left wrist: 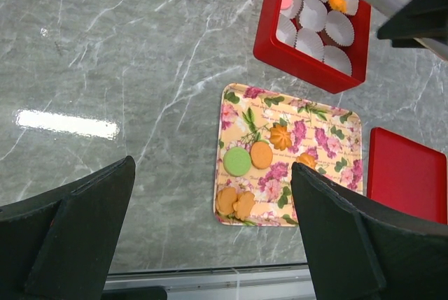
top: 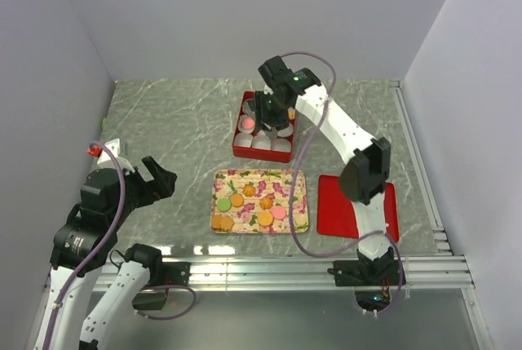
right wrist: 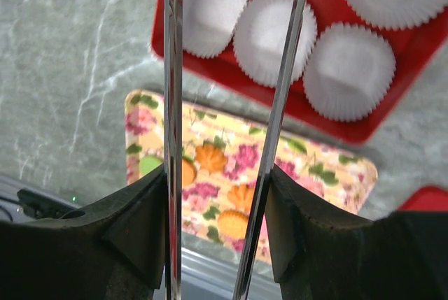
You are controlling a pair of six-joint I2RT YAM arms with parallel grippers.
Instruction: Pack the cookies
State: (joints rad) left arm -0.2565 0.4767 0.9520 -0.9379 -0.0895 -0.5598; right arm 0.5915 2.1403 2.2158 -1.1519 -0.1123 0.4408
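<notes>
Several cookies lie on a floral tray [top: 298,180]: a green one [top: 223,204], orange ones [top: 236,200] and a pink one [top: 279,212]. A red box [top: 237,148] of white paper cups holds a pink cookie [top: 247,122] and an orange one [top: 291,112]. My right gripper [top: 273,109] hovers over the box, half open around metal tongs [right wrist: 173,69] whose two blades point down at empty cups [right wrist: 348,69]. My left gripper [top: 151,179] is open and empty, high above the table left of the tray. In the left wrist view the green cookie [left wrist: 236,161] sits between its fingers.
A flat red lid [top: 334,203] lies right of the tray, and it shows in the left wrist view [left wrist: 406,174]. Grey walls close in the table on three sides. A metal rail [top: 326,267] runs along the near edge.
</notes>
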